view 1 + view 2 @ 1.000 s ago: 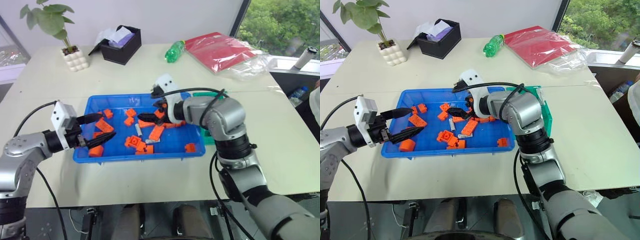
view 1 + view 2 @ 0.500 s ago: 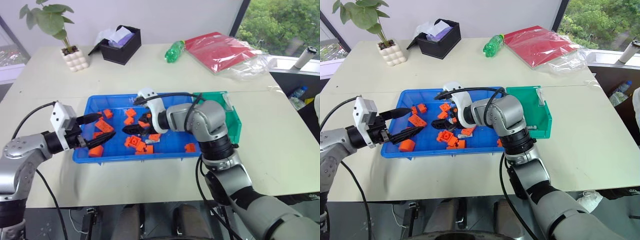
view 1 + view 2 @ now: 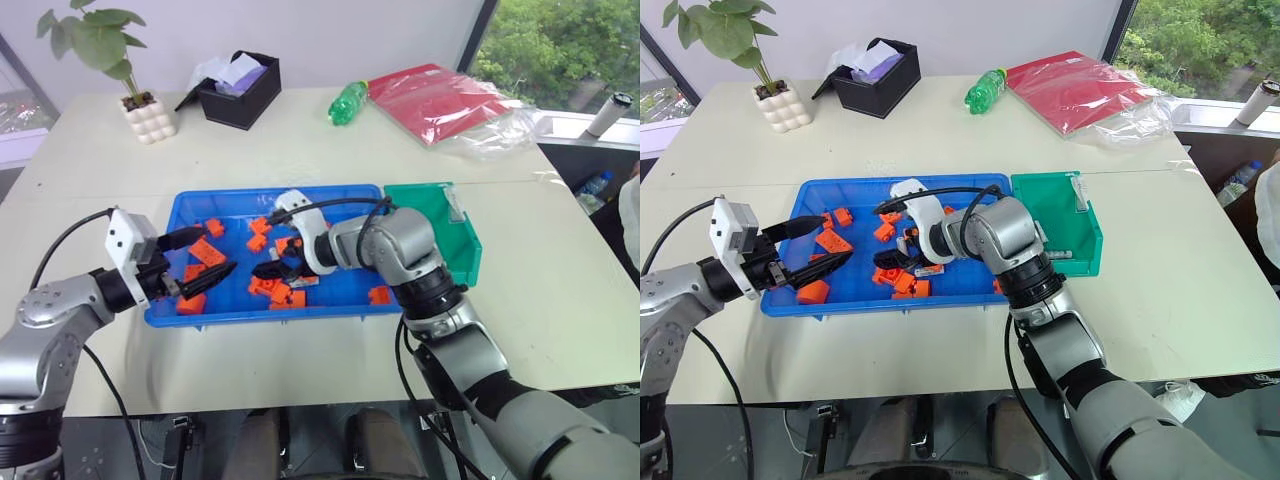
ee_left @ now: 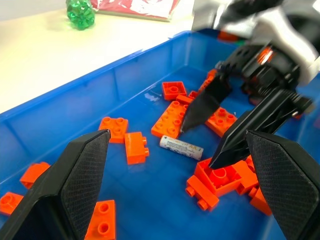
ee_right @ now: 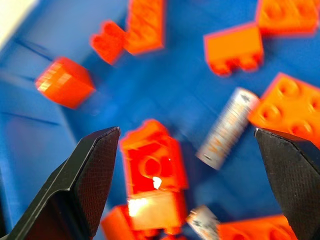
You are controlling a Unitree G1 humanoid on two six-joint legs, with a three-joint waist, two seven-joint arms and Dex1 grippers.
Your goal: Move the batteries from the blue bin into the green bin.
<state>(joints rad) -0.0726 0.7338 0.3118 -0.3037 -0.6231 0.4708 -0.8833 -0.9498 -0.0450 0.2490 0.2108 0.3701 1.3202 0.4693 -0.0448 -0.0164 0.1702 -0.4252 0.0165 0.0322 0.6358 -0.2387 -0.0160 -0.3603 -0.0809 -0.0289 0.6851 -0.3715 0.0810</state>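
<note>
At lower left of the head view, the left gripper (image 3: 195, 280) hovered spread wide over the blue bin's (image 3: 190, 213) near-left corner, holding nothing. Mid-frame, the right gripper (image 3: 275, 270) hung over the bin's middle — fingers spread wide and empty — just above a battery (image 4: 181, 147) lying flat among orange bricks (image 4: 172, 118). A second battery (image 5: 205, 223) lay just beside it. The step looked like reaching for a pick. Next, the fingers would likely need to straddle the battery across its width and close without catching a brick. Right of centre, beyond, the green bin (image 3: 455, 240) abutted the blue one.
</note>
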